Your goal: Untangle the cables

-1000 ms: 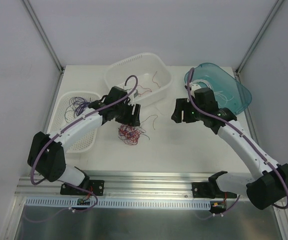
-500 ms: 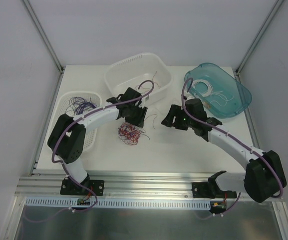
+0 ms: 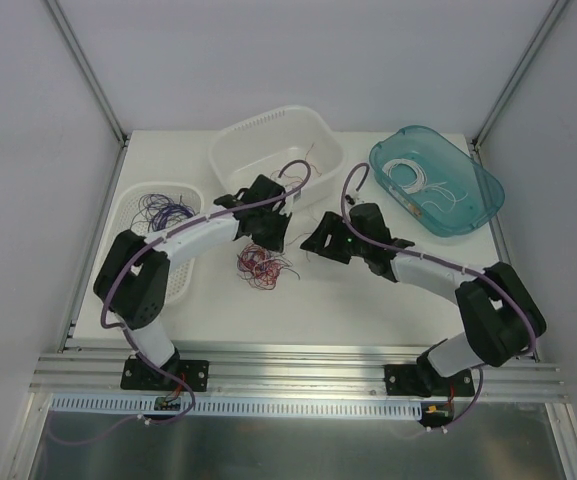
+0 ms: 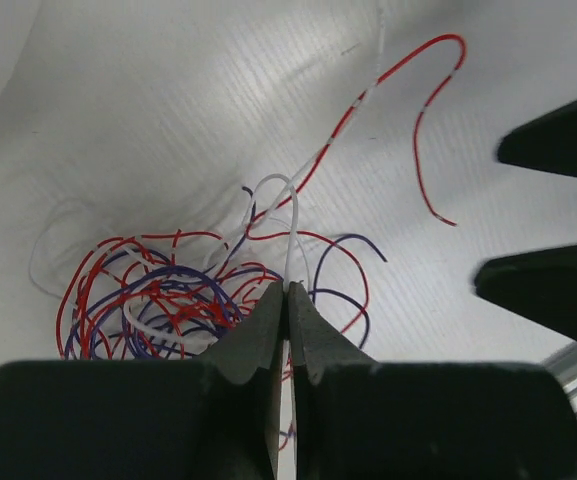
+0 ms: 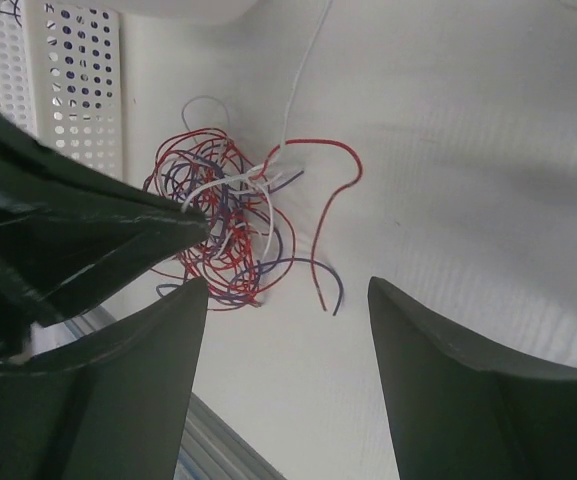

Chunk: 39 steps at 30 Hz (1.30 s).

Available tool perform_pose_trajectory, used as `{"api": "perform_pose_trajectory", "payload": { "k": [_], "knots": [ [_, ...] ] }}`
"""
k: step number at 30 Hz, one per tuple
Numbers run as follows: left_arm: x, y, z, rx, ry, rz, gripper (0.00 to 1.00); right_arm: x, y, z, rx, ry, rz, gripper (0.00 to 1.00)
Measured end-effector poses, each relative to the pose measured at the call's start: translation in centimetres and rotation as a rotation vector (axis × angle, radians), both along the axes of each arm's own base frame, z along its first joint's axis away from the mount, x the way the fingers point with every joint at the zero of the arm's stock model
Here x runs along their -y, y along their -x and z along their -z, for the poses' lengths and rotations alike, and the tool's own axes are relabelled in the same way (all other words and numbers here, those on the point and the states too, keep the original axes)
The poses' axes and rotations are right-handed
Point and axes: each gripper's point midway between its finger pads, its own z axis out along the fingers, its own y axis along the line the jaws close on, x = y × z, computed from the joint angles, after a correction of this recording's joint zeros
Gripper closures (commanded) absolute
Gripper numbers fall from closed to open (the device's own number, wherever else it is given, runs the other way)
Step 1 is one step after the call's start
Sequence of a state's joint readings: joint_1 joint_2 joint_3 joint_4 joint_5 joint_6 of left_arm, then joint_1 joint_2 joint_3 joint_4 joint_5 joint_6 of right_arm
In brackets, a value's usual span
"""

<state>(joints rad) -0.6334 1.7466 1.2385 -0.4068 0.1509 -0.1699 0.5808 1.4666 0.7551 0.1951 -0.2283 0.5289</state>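
Left wrist view: my left gripper (image 4: 286, 292) clamped on white cable (image 4: 290, 200) — loop rising from cables (image 4: 158, 300), a red, purple and white tangle at lower left of frame. Top view: tangle at frame centre on table (image 3: 368, 300). My right gripper (image 5: 286, 295) spread wide, holding nothing, near tangle. Step, I judge: freeing one strand. Next calls for slow pull away — right gripper pinning the rest.

Count: 2 grippers, left gripper (image 3: 269, 234) and right gripper (image 3: 314, 243). 3 containers: 1 tray (image 3: 173, 280), 1 white tub (image 3: 230, 160), 1 teal tub (image 3: 468, 205). 1 tangle of cables (image 3: 260, 266) between the grippers, in 3 colours: red, purple, white. Strand count unreadable.
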Motion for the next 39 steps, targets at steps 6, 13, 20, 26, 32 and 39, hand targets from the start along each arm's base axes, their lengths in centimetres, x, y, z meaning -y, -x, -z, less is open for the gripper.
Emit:
{"api": "perform_pose_trajectory", "payload": {
  "k": [6,13,20,26,32,39],
  "knots": [
    [0.6,0.3,-6.2,0.115,0.113,-0.007,1.00,-2.7,0.2,1.6,-0.035,-0.052,-0.050,0.31],
    [1.5,1.5,-9.3,0.127,0.208,-0.005,1.00,-6.1,0.3,3.1,-0.055,-0.098,-0.109,0.40],
    [1.5,1.7,-12.6,0.173,0.264,-0.022,1.00,-6.3,0.2,5.1,-0.097,-0.105,-0.090,0.80],
    [-0.4,0.9,-21.3,0.370,0.352,-0.085,1.00,-1.7,0.9,7.4,-0.151,-0.031,0.013,0.90],
    [-5.9,-0.9,-28.0,0.529,0.402,-0.253,1.00,4.7,0.5,6.5,-0.134,0.084,0.153,0.90],
    [-10.9,-1.9,-30.7,0.588,0.372,-0.401,1.00,10.1,0.8,5.0,-0.116,0.210,0.258,0.89]
  ]
}}
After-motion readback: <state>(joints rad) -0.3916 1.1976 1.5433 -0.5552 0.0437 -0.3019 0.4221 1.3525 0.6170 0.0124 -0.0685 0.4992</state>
